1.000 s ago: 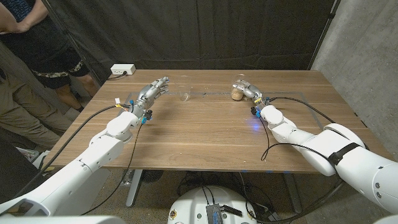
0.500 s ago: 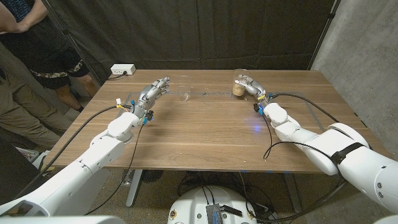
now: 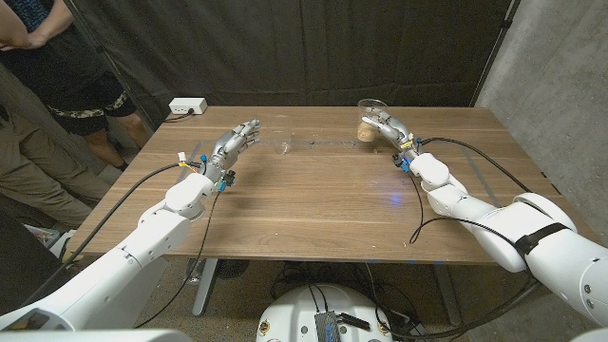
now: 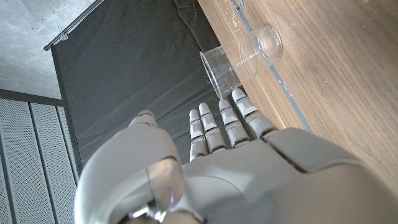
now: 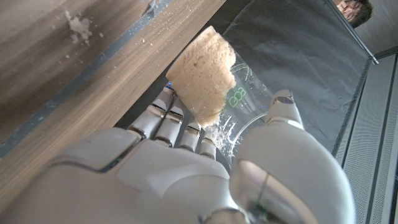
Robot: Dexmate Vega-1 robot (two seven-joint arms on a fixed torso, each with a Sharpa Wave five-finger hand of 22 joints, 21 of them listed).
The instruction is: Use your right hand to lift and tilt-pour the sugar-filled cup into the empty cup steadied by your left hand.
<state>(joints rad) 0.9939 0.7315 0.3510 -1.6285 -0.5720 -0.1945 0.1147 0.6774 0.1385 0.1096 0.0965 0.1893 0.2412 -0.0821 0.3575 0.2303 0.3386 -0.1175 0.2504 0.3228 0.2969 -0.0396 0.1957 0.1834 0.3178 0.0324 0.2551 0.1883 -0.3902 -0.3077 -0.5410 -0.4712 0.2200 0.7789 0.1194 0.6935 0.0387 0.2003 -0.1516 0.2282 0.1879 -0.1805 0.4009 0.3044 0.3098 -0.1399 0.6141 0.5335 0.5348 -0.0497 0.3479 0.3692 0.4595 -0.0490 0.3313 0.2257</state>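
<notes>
Wooden worktop (image 3: 313, 190), black curtain behind. Right hand (image 3: 385, 128) grasps sugar-filled cup (image 3: 370, 119), raised off the far edge. Left hand (image 3: 233, 142) released, fingers spread, near empty cup (image 3: 283, 141).

White power strip (image 3: 187, 105) – table's (image 3: 313, 204) far-left corner – person (image 3: 57, 66) beyond

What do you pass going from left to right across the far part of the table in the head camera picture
White power strip → left hand, fingers apart, holding nothing → empty clear cup → sugar-filled cup, held in the right hand → grey wall beyond the table's edge.
</notes>
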